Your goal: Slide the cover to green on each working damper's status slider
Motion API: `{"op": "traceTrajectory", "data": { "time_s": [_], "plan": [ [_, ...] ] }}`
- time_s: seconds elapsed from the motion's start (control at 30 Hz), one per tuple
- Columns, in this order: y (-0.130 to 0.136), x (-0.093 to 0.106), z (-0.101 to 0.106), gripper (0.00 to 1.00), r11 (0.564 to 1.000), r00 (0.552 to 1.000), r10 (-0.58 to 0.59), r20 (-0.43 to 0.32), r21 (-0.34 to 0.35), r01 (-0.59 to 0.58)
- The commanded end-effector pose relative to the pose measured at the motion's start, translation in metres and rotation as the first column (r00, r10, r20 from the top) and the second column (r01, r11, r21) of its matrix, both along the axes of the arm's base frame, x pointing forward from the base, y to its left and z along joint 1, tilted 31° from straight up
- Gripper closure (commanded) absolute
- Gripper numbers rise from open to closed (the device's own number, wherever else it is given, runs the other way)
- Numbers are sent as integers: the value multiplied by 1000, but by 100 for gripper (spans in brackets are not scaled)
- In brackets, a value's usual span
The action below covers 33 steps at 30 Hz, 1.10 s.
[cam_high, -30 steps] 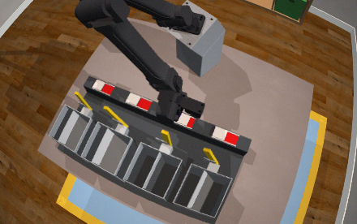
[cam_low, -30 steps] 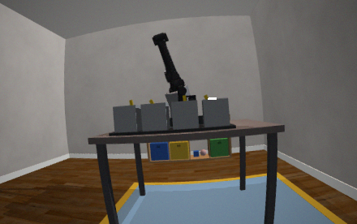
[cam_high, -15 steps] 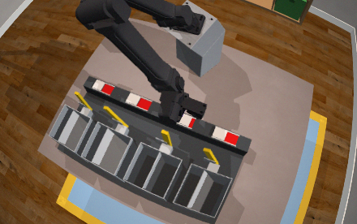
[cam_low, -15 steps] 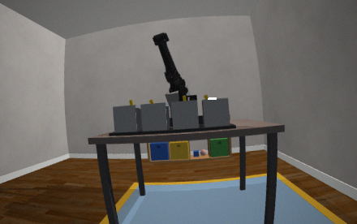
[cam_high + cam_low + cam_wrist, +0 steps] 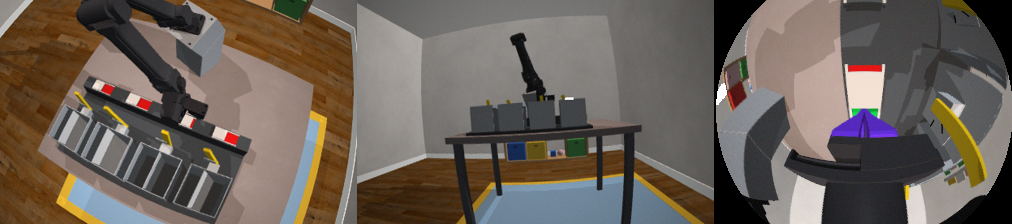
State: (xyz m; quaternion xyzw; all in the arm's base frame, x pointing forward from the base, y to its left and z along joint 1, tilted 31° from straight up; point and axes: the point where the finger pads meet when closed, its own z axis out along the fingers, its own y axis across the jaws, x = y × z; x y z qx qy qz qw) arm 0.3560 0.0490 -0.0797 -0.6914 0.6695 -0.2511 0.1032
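My gripper (image 5: 864, 111) is shut, its purple fingertips at the near end of the third slider's cover (image 5: 187, 120) (image 5: 865, 90). Green shows beside the tips and a narrow red strip (image 5: 865, 68) beyond the cover. The fingertips are hidden in the top view. The first cover (image 5: 98, 84), second cover (image 5: 133, 99) and fourth cover (image 5: 220, 133) sit left with red showing. Behind the sliders stand the first damper (image 5: 69, 126) (image 5: 481, 118), second damper (image 5: 105, 148) (image 5: 510, 117), third damper (image 5: 157, 172) (image 5: 541, 115) and fourth damper (image 5: 199, 191) (image 5: 573, 113).
Yellow handles rise between sliders and dampers: first handle (image 5: 83, 101), second handle (image 5: 116, 116), third handle (image 5: 166, 138) (image 5: 969, 145) and fourth handle (image 5: 211, 156). The third stands right of the gripper in the wrist view. The grey arm pedestal (image 5: 200, 50) stands behind the rail.
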Motion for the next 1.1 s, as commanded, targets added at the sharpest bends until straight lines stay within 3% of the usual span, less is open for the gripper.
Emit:
{"op": "traceTrajectory", "data": {
  "time_s": [0.0, 1.07],
  "plan": [
    [7, -2, -6, 100, 1000, 1000, 6, -18, 3, -6],
    [10, -1, -7, 100, 1000, 1000, 6, -17, 3, -6]
  ]
}}
